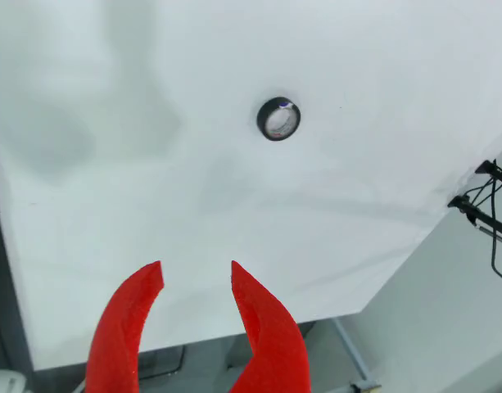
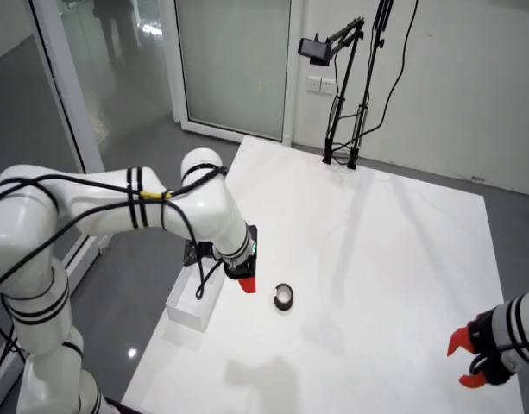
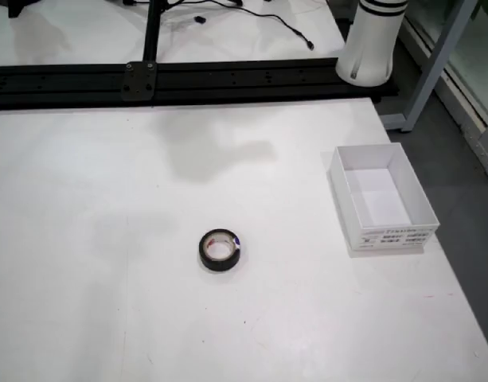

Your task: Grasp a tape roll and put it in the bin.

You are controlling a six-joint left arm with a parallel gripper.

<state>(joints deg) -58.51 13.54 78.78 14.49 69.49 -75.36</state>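
A black tape roll (image 1: 278, 119) lies flat on the white table, alone, also seen in the side view (image 2: 284, 297) and the overhead view (image 3: 220, 250). The white open bin (image 3: 391, 236) stands at the table's edge, to the right of the roll in the overhead view and to its left in the side view (image 2: 191, 306). In the wrist view my gripper (image 1: 196, 270) has red fingers (image 1: 263, 323) spread open over the table's near edge, well short of the roll, with nothing between them. In the side view it sits at the lower right (image 2: 461, 362).
A second white arm (image 2: 160, 207) reaches over the bin side, its red-tipped gripper (image 2: 245, 283) hanging just left of the roll. A black camera stand (image 2: 342, 129) is clamped at the far table edge. A black rail (image 3: 228, 79) and a robot base (image 3: 371, 48) line the overhead view's top.
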